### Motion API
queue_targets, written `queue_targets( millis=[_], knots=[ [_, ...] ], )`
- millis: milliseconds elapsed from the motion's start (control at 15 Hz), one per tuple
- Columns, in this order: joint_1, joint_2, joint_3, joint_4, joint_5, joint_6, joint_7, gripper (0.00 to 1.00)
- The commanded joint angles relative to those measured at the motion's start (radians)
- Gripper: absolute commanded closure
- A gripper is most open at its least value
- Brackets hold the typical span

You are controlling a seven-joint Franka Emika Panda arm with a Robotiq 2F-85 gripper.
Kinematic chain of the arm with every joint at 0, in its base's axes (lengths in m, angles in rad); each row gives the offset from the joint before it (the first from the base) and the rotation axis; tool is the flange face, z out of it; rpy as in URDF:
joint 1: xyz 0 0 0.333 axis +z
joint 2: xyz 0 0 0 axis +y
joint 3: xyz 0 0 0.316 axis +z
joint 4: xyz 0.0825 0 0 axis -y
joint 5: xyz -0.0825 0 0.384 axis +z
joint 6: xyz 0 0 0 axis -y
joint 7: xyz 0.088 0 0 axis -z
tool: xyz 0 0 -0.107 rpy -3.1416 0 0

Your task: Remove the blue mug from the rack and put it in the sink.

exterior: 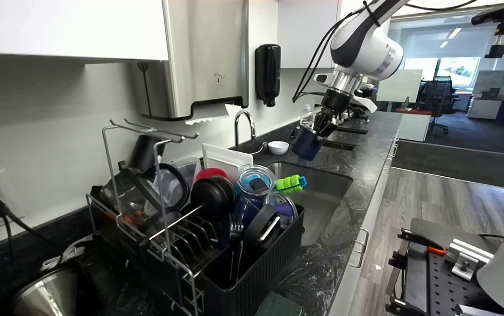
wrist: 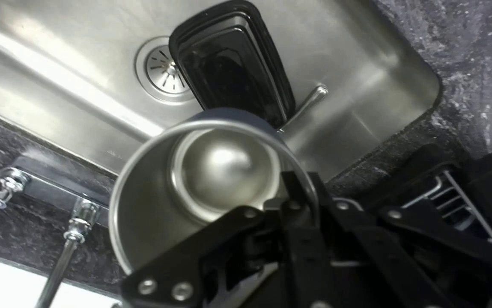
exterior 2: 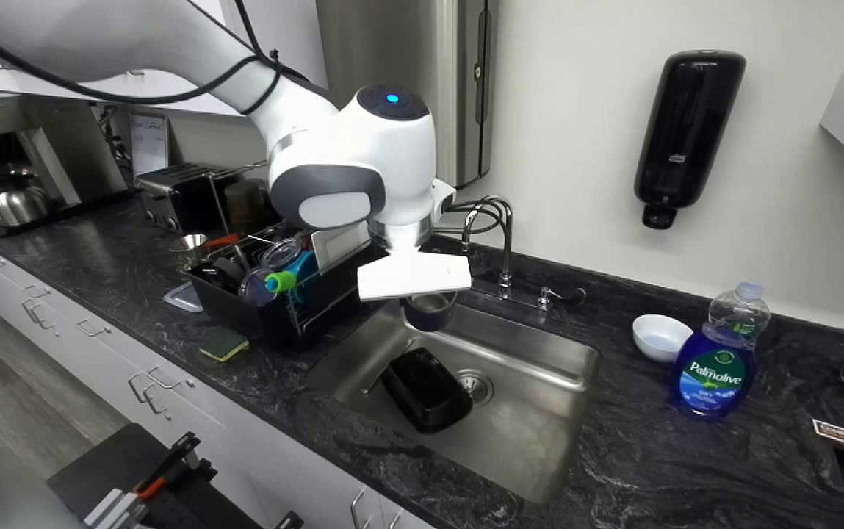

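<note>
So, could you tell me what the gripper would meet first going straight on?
Leading with the held blue mug, the gripper probably meets the sink, perhaps the black dish; depth is unclear.

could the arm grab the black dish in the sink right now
Probably not: the gripper is shut on the mug and would likely need to release it first, though nothing seems to lie on the black dish.
</note>
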Motion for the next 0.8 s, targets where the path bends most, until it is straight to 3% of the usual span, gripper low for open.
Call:
queue_targets(
  millis=[0, 467, 733],
  knots=[
    [-0.04, 0.107, 0.013, 0.044, 0.067, 0.1, 0.018, 0.98],
    [-0.03, 0.271, -0.005, 0.062, 0.167, 0.198, 0.01, 0.98],
    [-0.008, 0.366, 0.014, 0.124, 0.193, 0.235, 0.091, 0.98]
  ],
)
